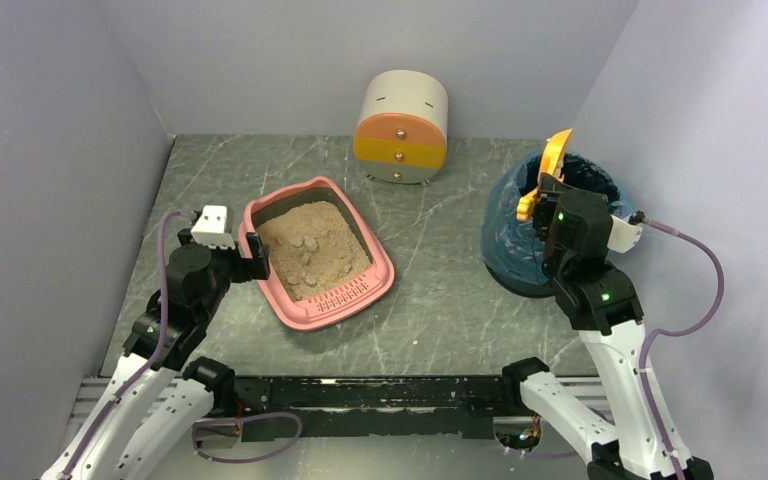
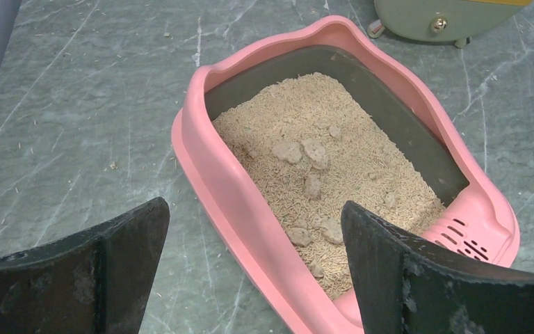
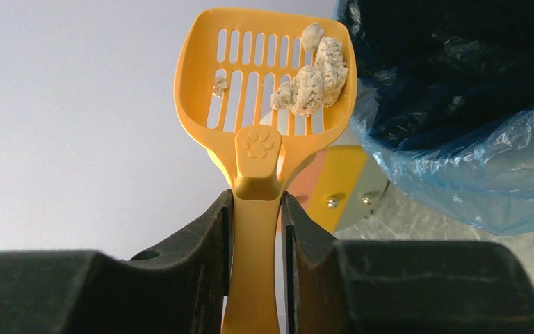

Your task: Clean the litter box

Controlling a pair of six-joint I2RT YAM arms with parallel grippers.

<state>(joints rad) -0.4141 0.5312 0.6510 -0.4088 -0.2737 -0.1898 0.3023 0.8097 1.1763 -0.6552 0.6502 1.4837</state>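
Observation:
The pink litter box (image 1: 385,280) lies left of the table's middle, filled with beige litter and several pale clumps (image 2: 304,152). My left gripper (image 1: 256,256) is open at the box's left rim (image 2: 215,174), its jaws in the air well above that rim. My right gripper (image 1: 543,195) is shut on the handle of an orange slotted scoop (image 3: 264,90). The scoop (image 1: 554,158) is raised, tilted, at the edge of the blue-lined bin (image 1: 505,235). Several clumps (image 3: 314,73) sit in its bowl.
A cream-and-orange round drawer unit (image 1: 401,127) stands at the back behind the box. The blue bag (image 3: 473,160) fills the right side of the right wrist view. Grey walls close in the left, back and right sides.

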